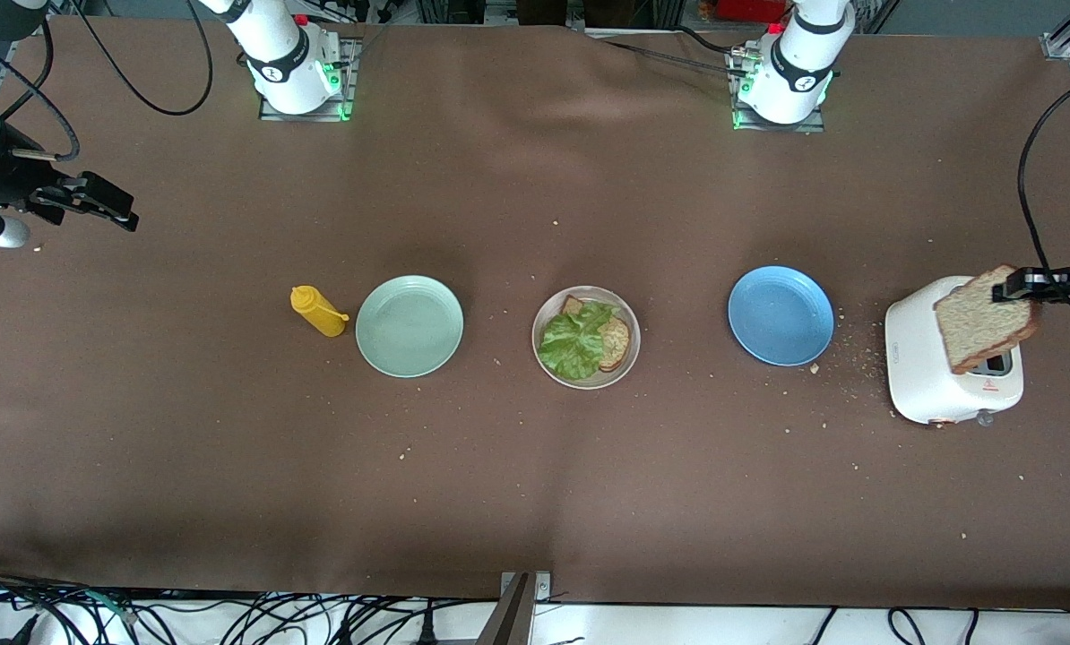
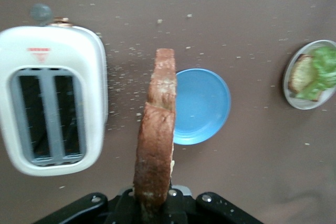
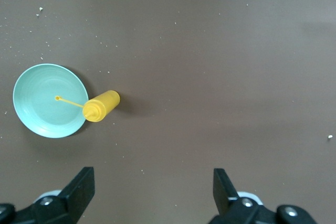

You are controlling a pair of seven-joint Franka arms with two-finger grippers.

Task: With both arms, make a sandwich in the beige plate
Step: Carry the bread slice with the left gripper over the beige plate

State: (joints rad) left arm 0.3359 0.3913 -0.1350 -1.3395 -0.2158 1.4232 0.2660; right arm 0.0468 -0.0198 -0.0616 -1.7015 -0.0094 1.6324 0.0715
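Sandwich status: half built, as I read it from the front view. On the beige plate (image 1: pixel 544 315), at the middle of the table, I see one slice of brown toast (image 1: pixel 616 343) lying flat with a ruffled lettuce leaf (image 1: pixel 573 340) on it, covering most of the slice; a corner of crust shows at the leaf's edge. The left wrist view shows the same plate (image 2: pixel 292 92) with the leaf (image 2: pixel 324 71) on the toast (image 2: pixel 301 74).

Left gripper (image 1: pixel 1017 287): up in the air over the white toaster (image 1: pixel 925 376), which stands at the left arm's end of the table. Its jaws are clamped on a second slice of brown bread (image 1: pixel 983 320), gripped at one edge and hanging roughly upright. From the left wrist I see this slice (image 2: pixel 156 135) edge-on rising from the gripper (image 2: pixel 153 203), with the toaster's (image 2: pixel 50 51) two slots beside it showing dark.

Blue plate (image 1: pixel 780 315): sits bare between the beige plate and the toaster. Crumbs (image 1: pixel 858 345) are scattered on the cloth between it and the toaster.

Right gripper (image 1: pixel 87 202): waits in the air over the right arm's end of the table, jaws wide, nothing between them; the right wrist view shows the two fingertips (image 3: pixel 80 187) well apart. Below it, in that view, are the mint-green plate (image 3: pixel 50 100) and the yellow squeeze bottle (image 3: pixel 101 106). In the front view the bottle (image 1: pixel 318 312) stands just beside the mint-green plate (image 1: pixel 409 325), toward the right arm's end.
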